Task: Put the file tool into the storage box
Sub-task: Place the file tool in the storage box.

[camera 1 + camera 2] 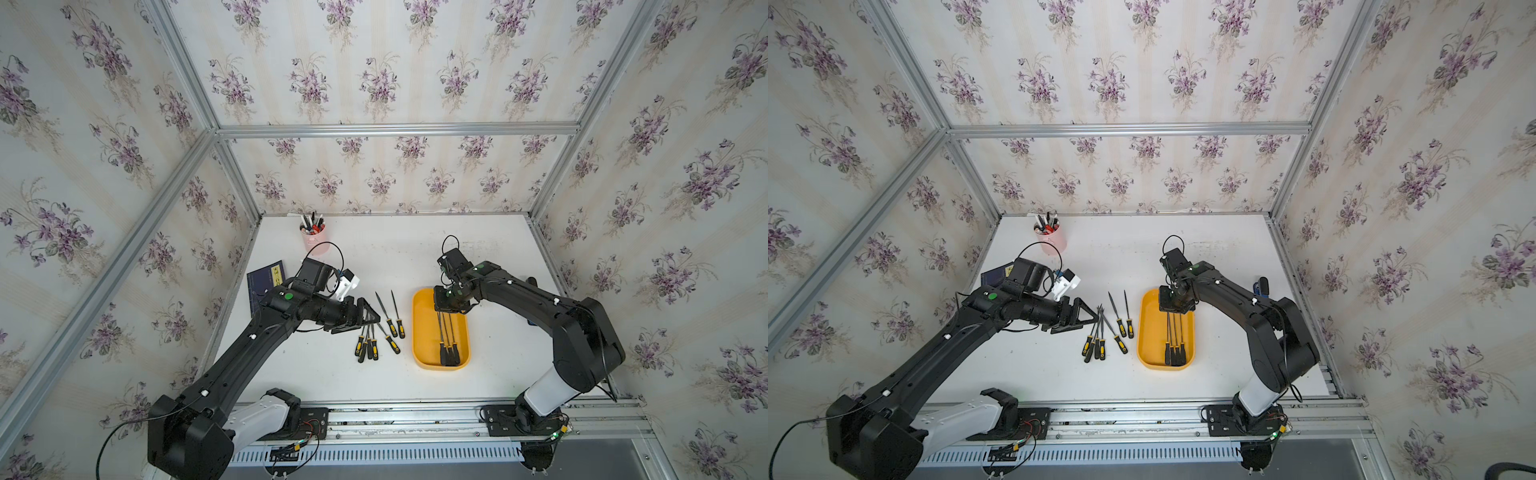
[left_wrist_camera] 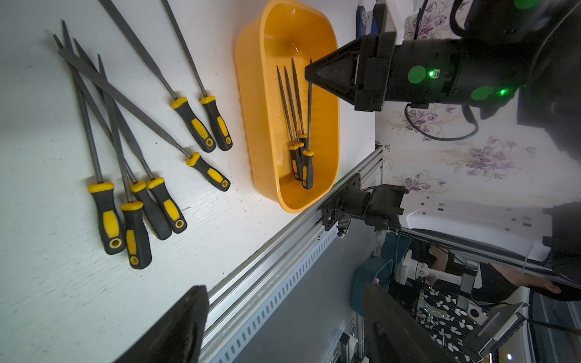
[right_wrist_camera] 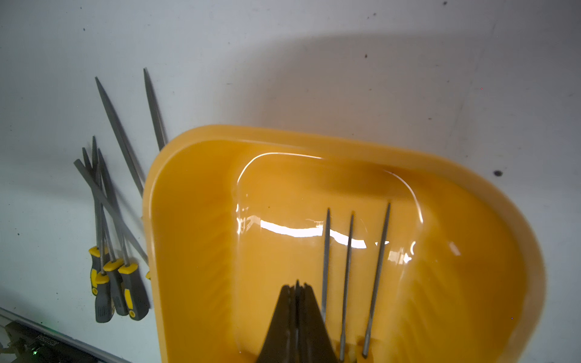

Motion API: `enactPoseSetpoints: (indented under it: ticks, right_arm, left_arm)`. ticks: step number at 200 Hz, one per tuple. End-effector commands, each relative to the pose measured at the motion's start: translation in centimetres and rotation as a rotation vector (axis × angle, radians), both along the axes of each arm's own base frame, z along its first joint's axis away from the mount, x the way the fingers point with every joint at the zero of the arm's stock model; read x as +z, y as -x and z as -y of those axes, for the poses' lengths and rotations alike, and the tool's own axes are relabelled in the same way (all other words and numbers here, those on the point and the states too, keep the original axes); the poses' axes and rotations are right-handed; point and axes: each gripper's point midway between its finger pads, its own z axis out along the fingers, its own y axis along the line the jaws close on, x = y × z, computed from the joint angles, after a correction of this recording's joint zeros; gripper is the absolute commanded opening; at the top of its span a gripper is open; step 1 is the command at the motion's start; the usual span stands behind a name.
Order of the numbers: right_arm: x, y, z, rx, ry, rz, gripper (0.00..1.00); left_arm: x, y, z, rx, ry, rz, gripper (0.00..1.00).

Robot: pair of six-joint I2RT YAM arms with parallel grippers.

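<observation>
The orange-yellow storage box [image 1: 419, 332] [image 1: 1144, 332] [image 2: 251, 94] [image 3: 188, 220] lies right of centre on the white table. Three file tools [image 2: 290, 125] [image 3: 349, 267] lie inside it, handles toward the front. My right gripper [image 1: 441, 310] [image 1: 1169, 309] [image 2: 309, 75] [image 3: 297, 284] is over the box's far end, shut on the blade tip of a fourth file [image 2: 308, 125] whose handle is down in the box. Several black-and-yellow files [image 1: 370, 345] [image 1: 1100, 340] [image 2: 125, 157] [image 3: 107, 235] lie loose to the box's left. My left gripper [image 1: 370, 324] [image 1: 1090, 324] [image 2: 289, 330] hangs open and empty above them.
A pink pen cup [image 1: 314, 241] stands at the back left. A dark blue book [image 1: 266, 282] lies by the left wall, partly under my left arm. An aluminium rail [image 1: 415, 415] runs along the table's front edge. A small blue object [image 1: 1262, 286] sits behind my right arm.
</observation>
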Motion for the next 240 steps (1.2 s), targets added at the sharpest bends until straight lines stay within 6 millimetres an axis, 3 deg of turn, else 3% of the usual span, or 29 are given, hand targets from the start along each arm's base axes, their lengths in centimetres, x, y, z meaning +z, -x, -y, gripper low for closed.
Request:
enactPoseSetpoints:
  ticks: [1,217,240]
  right_arm:
    - [-0.5,-0.1,-0.4,-0.008,-0.025,0.0,0.0]
    - [-3.3,0.9,-0.3,0.009,-0.022,-0.037,0.0]
    - [-3.3,0.9,-0.2,0.01,-0.019,-0.034,0.08]
  left_arm:
    - [-0.2,-0.2,-0.1,-0.006,-0.004,0.017,0.81]
    - [-2.3,-0.4,-0.5,0.001,-0.02,-0.02,0.83]
    - [-2.4,-0.4,-0.5,0.002,-0.02,-0.024,0.83]
